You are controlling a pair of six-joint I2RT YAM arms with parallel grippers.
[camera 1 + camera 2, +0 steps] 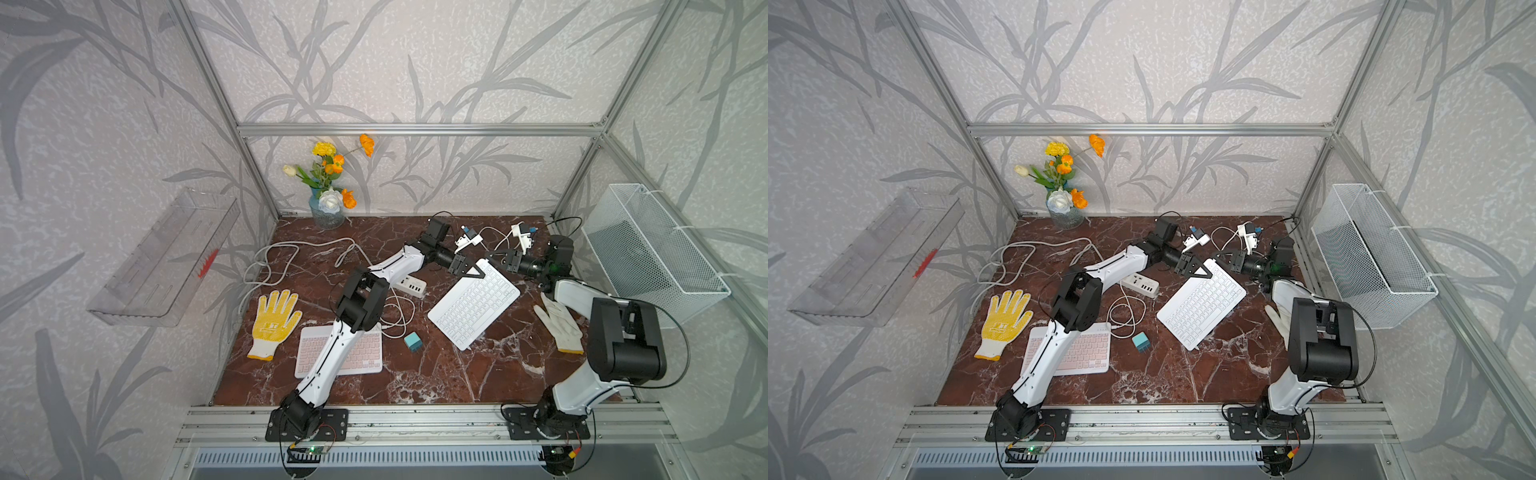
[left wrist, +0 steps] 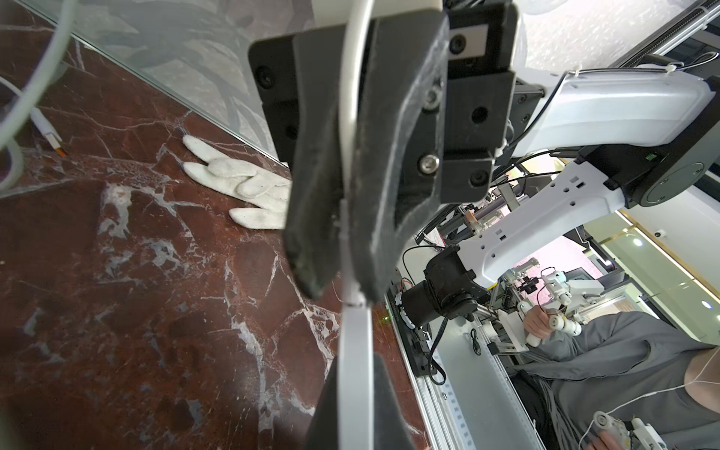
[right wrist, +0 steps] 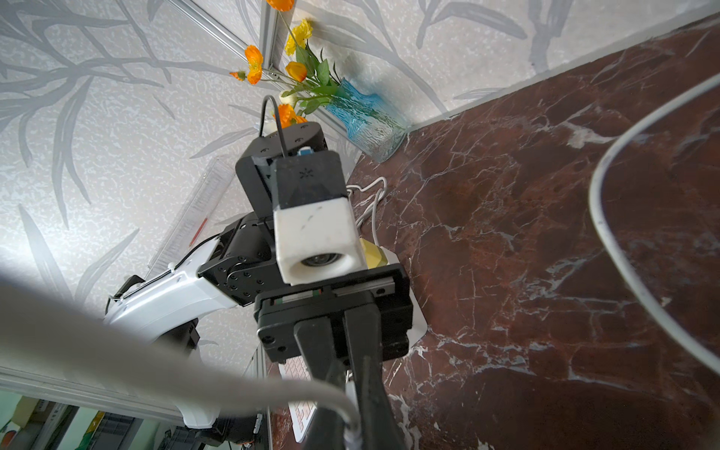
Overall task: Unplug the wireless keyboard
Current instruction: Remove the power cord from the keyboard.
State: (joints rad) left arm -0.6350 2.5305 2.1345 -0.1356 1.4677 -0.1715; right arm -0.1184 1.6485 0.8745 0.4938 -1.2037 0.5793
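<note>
Here the left claw (image 1: 475,272) is clamped narrow on a white cable above the far corner of the keyboard (image 1: 473,309), which lies askew on the surface (image 1: 436,374). The right claw (image 1: 494,254), tips just beyond that corner, is pinched on the cable (image 2: 346,117) right behind its plug (image 2: 352,292). A white glove (image 1: 559,324) lies near the keyboard's right side.

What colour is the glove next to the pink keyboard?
The glove is yellow with a white cuff, clearest in a top view.
</note>
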